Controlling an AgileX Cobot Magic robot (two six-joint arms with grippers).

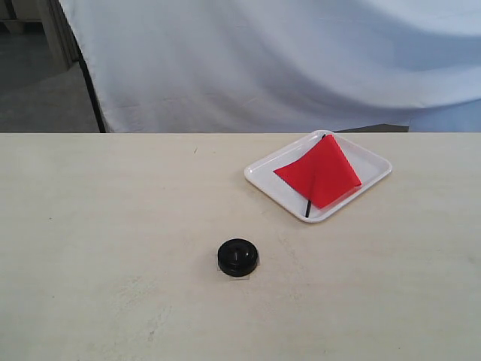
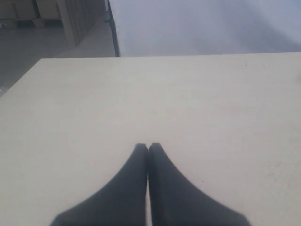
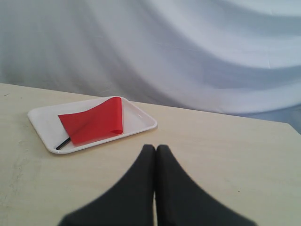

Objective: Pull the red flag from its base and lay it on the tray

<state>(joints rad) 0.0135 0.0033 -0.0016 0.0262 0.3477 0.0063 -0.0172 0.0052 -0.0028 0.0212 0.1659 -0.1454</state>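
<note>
Flag (image 1: 319,171) lies flat in tray (image 1: 373,162), pole end poking out past the cloth, well ahead of right gripper (image 3: 155,147), whose jaws are pressed together on nothing. Left gripper (image 2: 147,145) also closed, empty, over table (image 2: 141,94); its view shows neither flag nor tray. Only exterior view shows base (image 1: 238,256), apart from tray

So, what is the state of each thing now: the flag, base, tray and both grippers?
flag: off the base, lying flat in the tray.
base: empty, on the table, apart from the tray.
tray: on the table, holding the flag.
left gripper: shut, holding nothing.
right gripper: shut, holding nothing.
</note>
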